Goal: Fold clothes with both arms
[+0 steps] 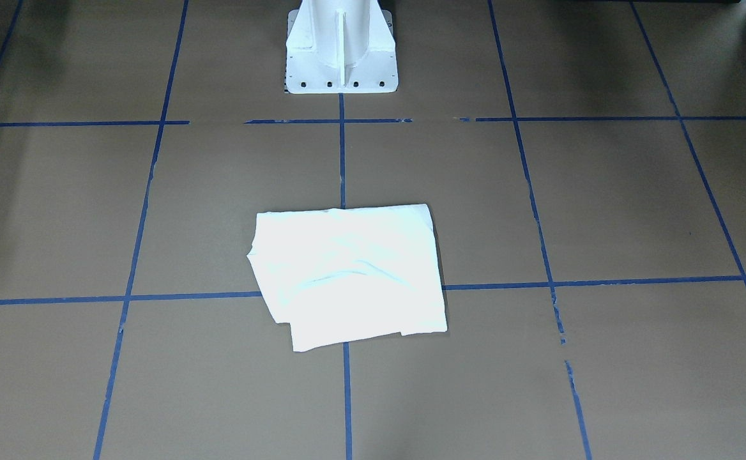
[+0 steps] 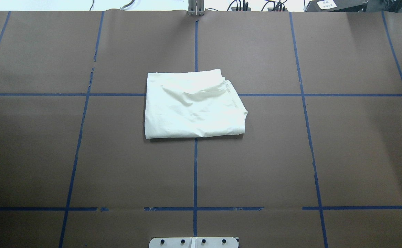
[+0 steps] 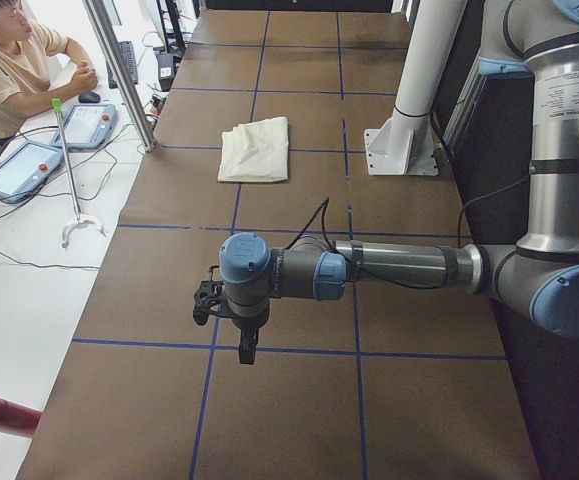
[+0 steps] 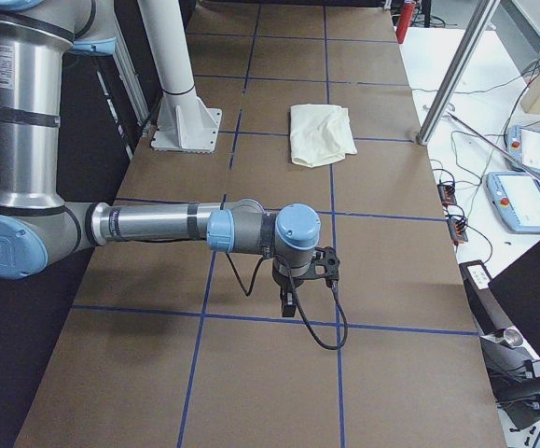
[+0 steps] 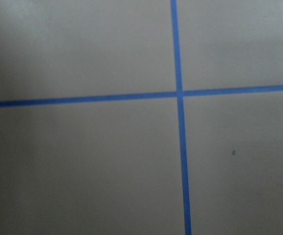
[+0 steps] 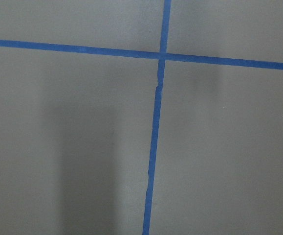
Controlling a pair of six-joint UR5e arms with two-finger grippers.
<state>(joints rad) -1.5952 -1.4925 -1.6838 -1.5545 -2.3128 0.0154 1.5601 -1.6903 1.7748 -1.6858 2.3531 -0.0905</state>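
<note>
cream shirt [image 2: 192, 105], brown table [image 2: 359, 155], blue grid [image 2: 195, 172]

Blue-taped brown table [image 2: 325, 155]; seated operator [image 3: 9, 60]; red cylinder [image 3: 4, 415].

No legible text. Too small to make out: print on far white label [image 2: 326, 4], on sticker [image 3: 572, 97] of left arm [image 3: 399, 265].

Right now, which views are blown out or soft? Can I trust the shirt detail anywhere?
Front-facing view: the shirt is overexposed, near-white, folds barely readable. Overhead view: exposed better, creases show; the bright strip beyond the table is blown out. Both wrist views: soft, only blue tape lines show; a vertical shadow band in the right one.
</note>
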